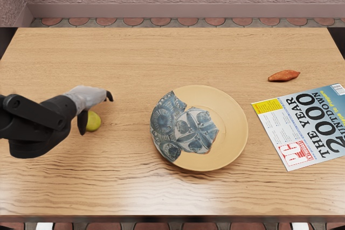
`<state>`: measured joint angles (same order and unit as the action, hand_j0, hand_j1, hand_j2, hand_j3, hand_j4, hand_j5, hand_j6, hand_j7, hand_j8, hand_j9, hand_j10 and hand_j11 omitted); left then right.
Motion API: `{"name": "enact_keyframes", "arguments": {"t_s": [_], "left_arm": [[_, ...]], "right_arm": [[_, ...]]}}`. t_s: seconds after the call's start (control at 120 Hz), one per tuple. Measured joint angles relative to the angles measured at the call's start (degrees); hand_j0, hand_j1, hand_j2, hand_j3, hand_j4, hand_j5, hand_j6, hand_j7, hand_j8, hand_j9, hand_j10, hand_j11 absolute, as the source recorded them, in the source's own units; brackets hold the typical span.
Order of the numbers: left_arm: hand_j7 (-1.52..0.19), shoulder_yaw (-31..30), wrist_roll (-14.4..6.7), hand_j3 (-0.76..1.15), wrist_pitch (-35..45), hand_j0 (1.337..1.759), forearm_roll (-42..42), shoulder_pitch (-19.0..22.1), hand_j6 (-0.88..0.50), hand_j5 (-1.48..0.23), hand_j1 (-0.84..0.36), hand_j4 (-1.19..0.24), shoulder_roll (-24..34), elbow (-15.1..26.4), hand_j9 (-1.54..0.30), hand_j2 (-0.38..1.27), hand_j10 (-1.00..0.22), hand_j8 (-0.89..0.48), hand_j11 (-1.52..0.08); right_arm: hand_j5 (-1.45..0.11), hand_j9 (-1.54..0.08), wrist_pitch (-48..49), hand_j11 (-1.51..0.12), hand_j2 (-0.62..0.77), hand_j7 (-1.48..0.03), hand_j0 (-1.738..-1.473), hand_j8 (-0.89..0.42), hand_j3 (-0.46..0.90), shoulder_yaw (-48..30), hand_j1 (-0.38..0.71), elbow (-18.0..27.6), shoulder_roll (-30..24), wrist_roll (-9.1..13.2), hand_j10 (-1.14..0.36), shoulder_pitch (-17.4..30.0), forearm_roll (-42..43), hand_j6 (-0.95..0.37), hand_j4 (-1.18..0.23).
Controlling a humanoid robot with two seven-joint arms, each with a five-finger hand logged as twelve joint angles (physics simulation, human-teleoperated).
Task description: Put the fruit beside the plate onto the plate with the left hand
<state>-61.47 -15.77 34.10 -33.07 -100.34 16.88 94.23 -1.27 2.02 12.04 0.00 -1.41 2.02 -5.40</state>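
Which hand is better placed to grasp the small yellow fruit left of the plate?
Left. The left hand hangs right at the small round yellow-green fruit, left of the tan ceramic plate; no right arm shows.

A big wooden table (161,57) fills the picture. The left arm comes in from the left side. It is dark, and the left hand (86,101) is gray with dark fingertips. The hand is just above a small yellow-green fruit (95,122). The fingers point to the right and are not wrapped around the fruit. The thumb hangs down just beside it. A round tan plate (232,117) with blue patterns sits in the middle, well apart from the fruit. A magazine (307,127) lies to the right of the plate. A small orange-red thing (284,75) lies farther back.
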Motion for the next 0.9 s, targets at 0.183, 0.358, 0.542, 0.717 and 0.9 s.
{"name": "enact_keyframes", "arguments": {"t_s": [0.183, 0.358, 0.542, 0.717, 0.9], "left_arm": [[-0.35, -0.98, 0.03, 0.0, 0.75, 1.658, 0.02, -0.07, -0.27, -0.35, 0.03, -0.27, 0.84, 2.41, -0.35, 0.06, -0.27, -0.27, -0.35], [-0.36, -1.71, 0.04, 0.0, 0.87, 1.658, -0.04, -0.3, -0.27, -0.36, 0.02, -0.27, 1.76, 3.74, -0.36, 0.06, -0.27, -0.27, -0.35], [-0.38, -1.91, 0.0, 0.0, 0.92, 1.658, -0.09, -0.38, -0.3, -0.42, -0.04, -0.32, 1.67, 4.05, -0.42, 0.07, -0.32, -0.32, -0.42], [-0.42, -1.7, 0.07, 0.0, 0.91, 1.658, -0.27, -0.47, -0.33, -0.45, -0.07, -0.35, 1.76, 4.16, -0.45, 0.07, -0.35, -0.35, -0.45], [-0.45, -1.41, 0.14, 0.0, 0.9, 1.658, -0.34, -0.82, -0.35, -0.46, -0.08, -0.36, 2.02, 4.38, -0.46, 0.07, -0.36, -0.36, -0.46]], "right_arm": [[-0.04, -0.04, 0.0, -0.04, -0.01, -0.04, -1.658, -0.03, 0.0, 0.0, -0.31, 0.0, 0.0, 0.0, -0.03, 0.0, 0.0, -0.03, -0.03], [-0.04, -0.04, -0.01, -0.04, -0.01, -0.04, -1.658, -0.03, 0.0, 0.0, -0.31, 0.0, 0.0, 0.0, -0.03, 0.0, 0.01, -0.03, -0.03], [-0.04, -0.04, -0.01, -0.04, -0.01, -0.04, -1.658, -0.03, 0.0, 0.0, -0.31, 0.0, 0.0, 0.0, -0.03, 0.0, 0.0, -0.03, -0.03], [-0.04, -0.04, -0.01, -0.04, -0.01, -0.04, -1.658, -0.03, 0.0, 0.0, -0.31, 0.0, 0.0, 0.0, -0.03, 0.0, 0.0, -0.03, -0.03], [-0.04, -0.04, 0.0, -0.04, -0.01, -0.04, -1.658, -0.03, 0.0, 0.0, -0.31, 0.0, 0.0, 0.0, -0.03, 0.0, 0.01, -0.03, -0.03]]}}
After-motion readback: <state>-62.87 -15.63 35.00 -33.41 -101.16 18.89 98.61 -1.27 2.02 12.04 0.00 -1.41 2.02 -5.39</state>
